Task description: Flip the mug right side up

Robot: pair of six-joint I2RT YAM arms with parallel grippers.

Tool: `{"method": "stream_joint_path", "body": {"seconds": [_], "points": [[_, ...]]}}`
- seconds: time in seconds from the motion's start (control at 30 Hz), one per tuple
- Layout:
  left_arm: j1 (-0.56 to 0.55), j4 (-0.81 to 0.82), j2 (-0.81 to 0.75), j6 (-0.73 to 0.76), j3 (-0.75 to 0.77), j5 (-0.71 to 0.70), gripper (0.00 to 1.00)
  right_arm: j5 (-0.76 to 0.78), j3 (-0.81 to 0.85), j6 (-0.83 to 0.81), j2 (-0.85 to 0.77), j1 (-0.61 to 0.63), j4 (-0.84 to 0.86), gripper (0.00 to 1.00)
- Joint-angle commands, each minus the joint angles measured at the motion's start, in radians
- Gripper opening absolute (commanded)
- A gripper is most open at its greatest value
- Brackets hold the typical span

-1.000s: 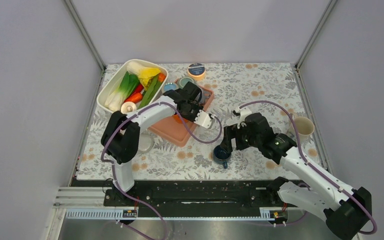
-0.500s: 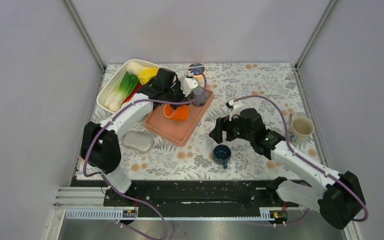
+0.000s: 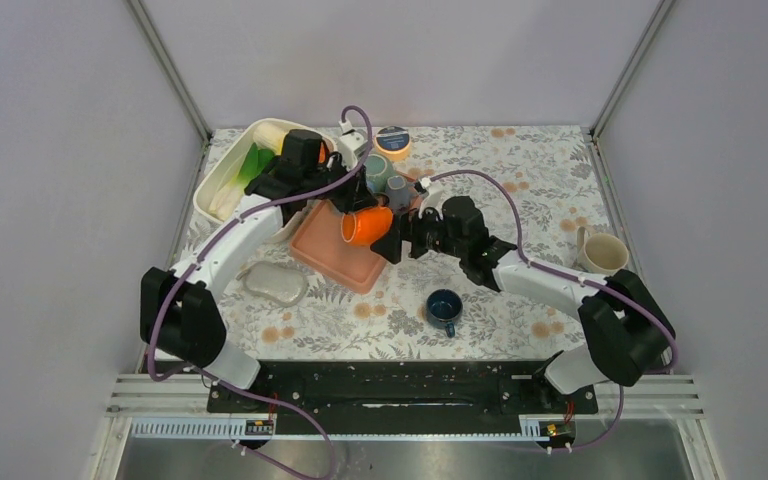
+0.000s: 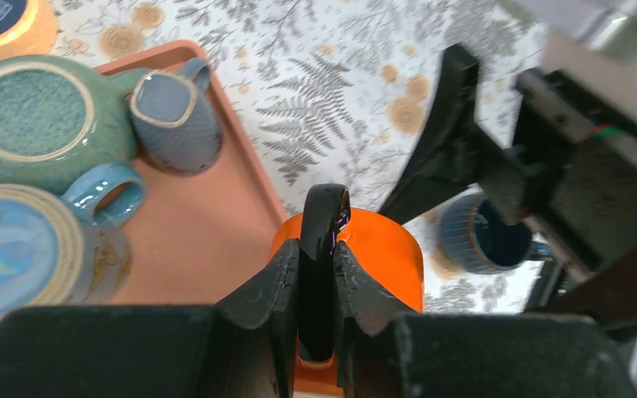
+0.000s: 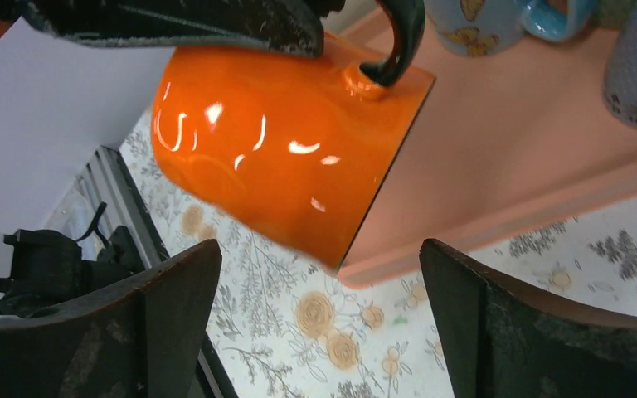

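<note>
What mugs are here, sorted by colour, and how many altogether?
Orange mug: 1, held by its handle in the left tool
Teal mug: 1
Grey-blue mug: 1
Light blue mug: 1
Dark blue mug: 1
Cream mug: 1
Total: 6

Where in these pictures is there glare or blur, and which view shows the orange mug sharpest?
Right wrist view: the orange mug is sharp, with small white glints on its glaze; the right gripper is dark and soft at the bottom. Left wrist view: the right gripper, at the upper right, is blurred. Top view: even light, faint shadows, no glare.
</note>
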Motion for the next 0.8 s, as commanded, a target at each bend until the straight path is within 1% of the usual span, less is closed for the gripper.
{"method": "stream_joint_path", "body": {"seconds": [0.0,0.07,0.1,0.13,0.2,0.23,0.27,0.3,0.37,0.4,0.43,0.47,0.53,0.6,0.7,0.77], "points": [[0.017,0.125,-0.081,-0.131,-0.001,0.195,0.0,-0.086,0.066,0.038,0.039,0.014,0.183,0.99],[0.018,0.145,-0.089,-0.167,-0.009,0.232,0.0,-0.094,0.07,0.025,0.039,0.019,0.211,0.94],[0.019,0.152,-0.092,-0.182,-0.012,0.24,0.0,-0.109,0.068,0.012,0.039,0.024,0.237,0.86],[0.018,0.164,-0.094,-0.198,-0.015,0.251,0.0,-0.129,0.066,0.001,0.036,0.03,0.261,0.76],[0.024,0.192,-0.094,-0.234,-0.025,0.27,0.0,-0.158,0.065,-0.033,0.03,0.051,0.29,0.46],[0.029,0.214,-0.093,-0.255,-0.034,0.281,0.0,-0.15,0.065,-0.06,0.025,0.065,0.286,0.24],[0.035,0.231,-0.091,-0.275,-0.04,0.291,0.0,-0.131,0.065,-0.098,0.016,0.078,0.27,0.1],[0.044,0.238,-0.09,-0.284,-0.045,0.293,0.0,-0.096,0.063,-0.14,0.004,0.093,0.239,0.01],[0.06,0.215,-0.091,-0.261,-0.046,0.286,0.0,-0.017,0.061,-0.241,-0.02,0.117,0.142,0.0],[0.068,0.181,-0.093,-0.231,-0.042,0.276,0.07,0.033,0.065,-0.293,-0.036,0.131,0.059,0.0],[0.079,0.138,-0.096,-0.187,-0.033,0.261,0.3,0.086,0.071,-0.363,-0.049,0.144,-0.011,0.0],[0.091,0.087,-0.101,-0.154,-0.027,0.252,0.45,0.139,0.079,-0.486,-0.062,0.162,-0.087,0.0],[0.116,0.027,-0.117,-0.08,-0.011,0.251,0.7,0.268,0.098,-0.672,-0.075,0.214,-0.227,0.0],[0.128,-0.01,-0.139,-0.036,0.007,0.236,0.8,0.396,0.124,-0.82,-0.068,0.268,-0.35,0.0],[0.125,-0.043,-0.167,0.007,0.034,0.234,0.87,0.553,0.17,-0.939,-0.052,0.33,-0.441,0.0],[0.107,-0.074,-0.178,0.034,0.055,0.201,0.89,0.651,0.186,-1.019,-0.038,0.377,-0.466,0.0]]}}
